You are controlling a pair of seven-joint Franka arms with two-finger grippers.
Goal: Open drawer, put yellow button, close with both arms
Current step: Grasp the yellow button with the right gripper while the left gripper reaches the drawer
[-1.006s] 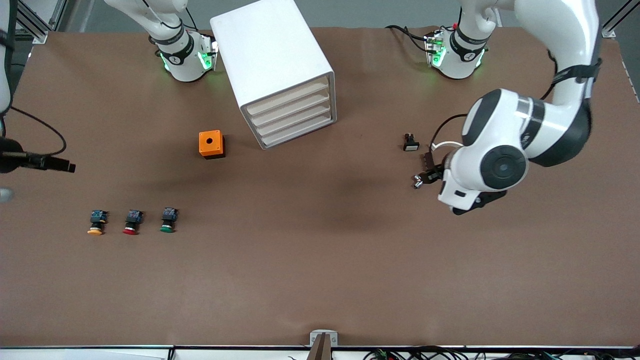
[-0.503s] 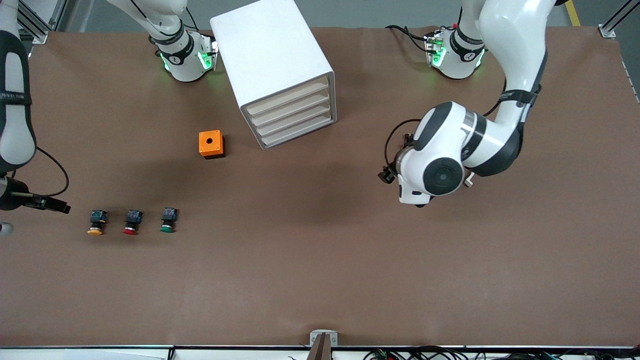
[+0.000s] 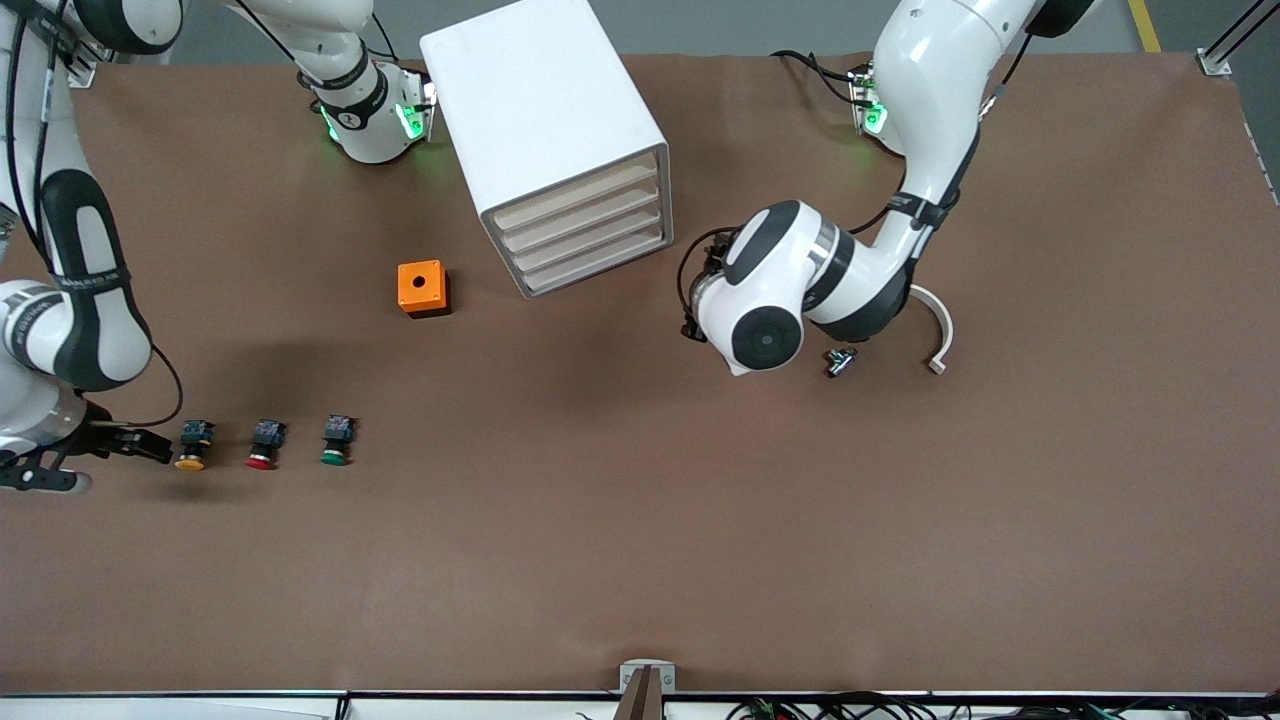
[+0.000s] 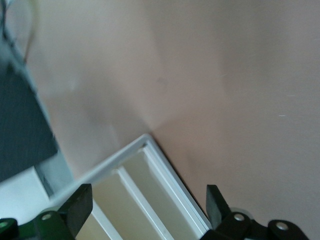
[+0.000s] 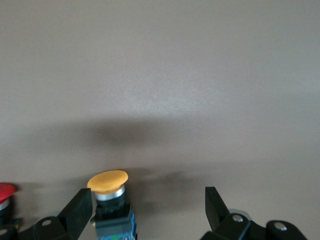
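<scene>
The white cabinet (image 3: 545, 110) stands at the back of the table with all four drawers shut; the drawer (image 3: 575, 194) is the uppermost. The yellow button (image 3: 190, 447) stands at the right arm's end of the table, first in a row of three. My right gripper (image 3: 100, 460) is open, low beside it. In the right wrist view the yellow button (image 5: 110, 192) sits between the open fingers of the right gripper (image 5: 149, 210), close to one finger. My left gripper (image 3: 693, 300) is open, in front of the cabinet's drawer fronts (image 4: 145, 200), which show between the fingers of the left gripper (image 4: 147, 210).
A red-capped button (image 3: 262, 445) and a green-capped button (image 3: 336, 441) stand beside the yellow one. An orange box (image 3: 423, 288) sits near the cabinet. A small metal part (image 3: 838, 361) and a white curved piece (image 3: 937, 335) lie by the left arm.
The left arm has swung from its end of the table toward the cabinet's front. The right arm has come down to the yellow button.
</scene>
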